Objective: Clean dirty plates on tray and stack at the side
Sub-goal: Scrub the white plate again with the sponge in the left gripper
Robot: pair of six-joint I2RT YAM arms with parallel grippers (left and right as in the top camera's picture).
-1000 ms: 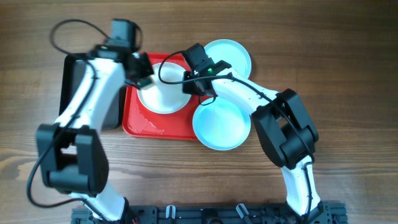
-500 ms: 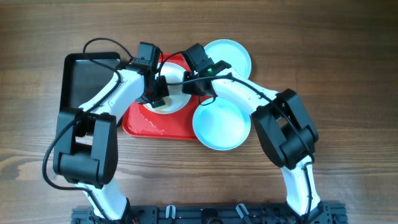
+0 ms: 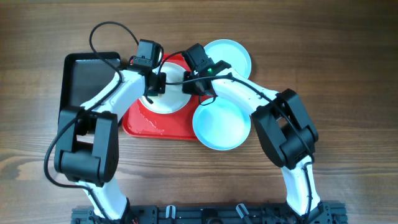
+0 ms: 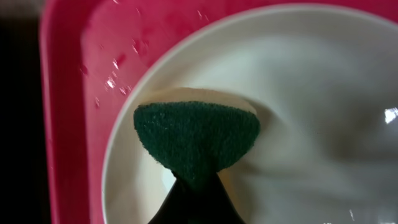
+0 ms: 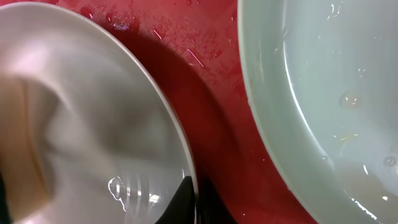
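Scrubbing will go well if you press the sponge (image 4: 196, 134), clenched in the left gripper (image 3: 155, 88), flat on the white plate (image 3: 169, 102) lying on the tray (image 3: 146, 126), and circle gently; the right gripper (image 3: 188, 87) pinches its rim toward the tray's right side.

A second ago my left tool (image 3: 153, 87) hung at the left rim of the round cream-white glossy plate (image 3: 171, 102), beside the black rectangular tray (image 3: 87, 81). It swung in over the plate's near part, then drew back toward its far-left side, carrying the green-faced scouring sponge (image 4: 196, 134) across the plate's inside.
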